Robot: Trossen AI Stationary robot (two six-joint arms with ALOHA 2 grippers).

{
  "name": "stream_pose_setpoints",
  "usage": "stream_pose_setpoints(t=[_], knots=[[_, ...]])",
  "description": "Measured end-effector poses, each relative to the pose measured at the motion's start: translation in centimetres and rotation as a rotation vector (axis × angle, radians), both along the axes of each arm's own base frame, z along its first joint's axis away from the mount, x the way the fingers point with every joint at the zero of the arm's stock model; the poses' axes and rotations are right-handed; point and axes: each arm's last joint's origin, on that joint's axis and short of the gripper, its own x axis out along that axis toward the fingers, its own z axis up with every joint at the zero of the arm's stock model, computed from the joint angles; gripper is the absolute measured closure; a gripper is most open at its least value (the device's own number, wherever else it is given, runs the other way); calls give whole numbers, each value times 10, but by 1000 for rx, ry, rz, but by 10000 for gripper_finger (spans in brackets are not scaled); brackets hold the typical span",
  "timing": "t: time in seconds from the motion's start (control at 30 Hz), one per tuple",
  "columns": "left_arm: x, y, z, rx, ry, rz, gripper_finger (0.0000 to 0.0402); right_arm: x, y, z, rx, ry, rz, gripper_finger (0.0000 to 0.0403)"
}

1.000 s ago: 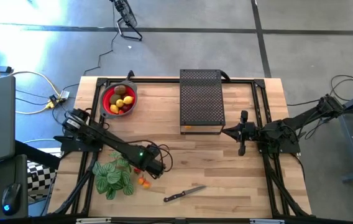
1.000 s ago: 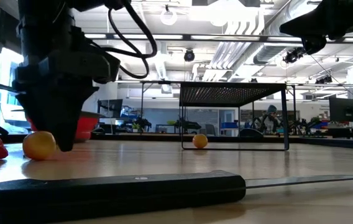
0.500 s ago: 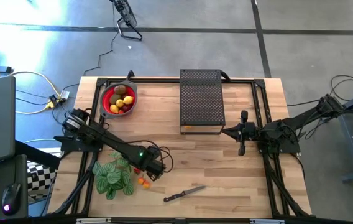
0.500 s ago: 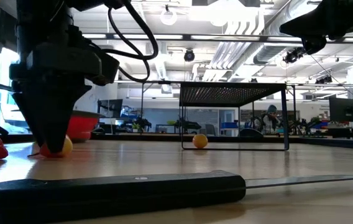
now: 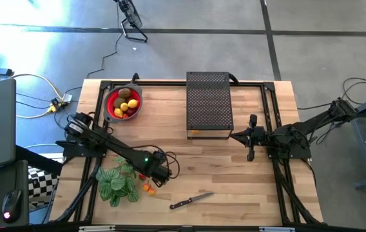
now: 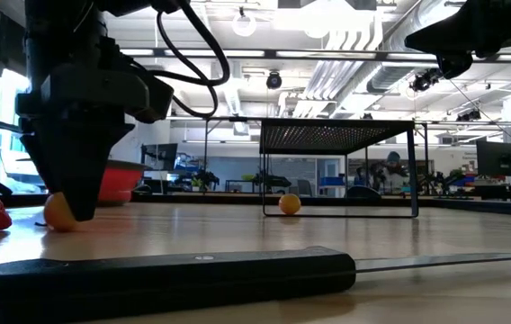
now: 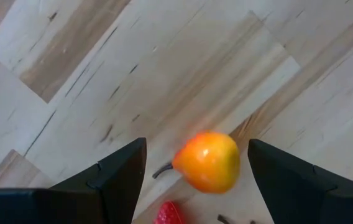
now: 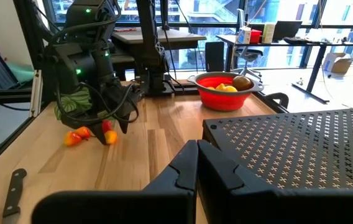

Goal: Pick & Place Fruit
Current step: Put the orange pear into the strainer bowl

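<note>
The left gripper [image 7: 195, 171] sits spread wide around a little orange pear-shaped fruit [image 7: 206, 161] on the table by the leafy plant [image 5: 116, 181]. It looks light, hard and slick, so its fat middle is probably the spot to pinch. Further back, the red bowl [image 5: 113, 98] already holds several fruits, and the right gripper [image 5: 252, 138] waits pressed together by the black mesh rack [image 5: 208, 103].

**Two dark arms, one green light**

Both robot arms were matte black, built of jointed segments. The left arm [image 5: 115, 153] carried a small green indicator light near its wrist and loops of black cable beside it. The left gripper [image 7: 195, 186] showed two broad, angular black fingers. The right arm [image 5: 299, 132] ended in the right gripper [image 8: 196, 163], its fingers equally dark and faceted.
</note>
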Motion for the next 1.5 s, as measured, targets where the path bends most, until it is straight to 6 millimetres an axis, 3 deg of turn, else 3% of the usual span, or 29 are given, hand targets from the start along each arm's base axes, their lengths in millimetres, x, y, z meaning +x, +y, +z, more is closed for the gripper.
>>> stream_pose_setpoints(t=[1.5], knots=[[-1, 1, -6, 76, -9, -270, 128, 0, 0, 0, 8, -1, -1, 400]])
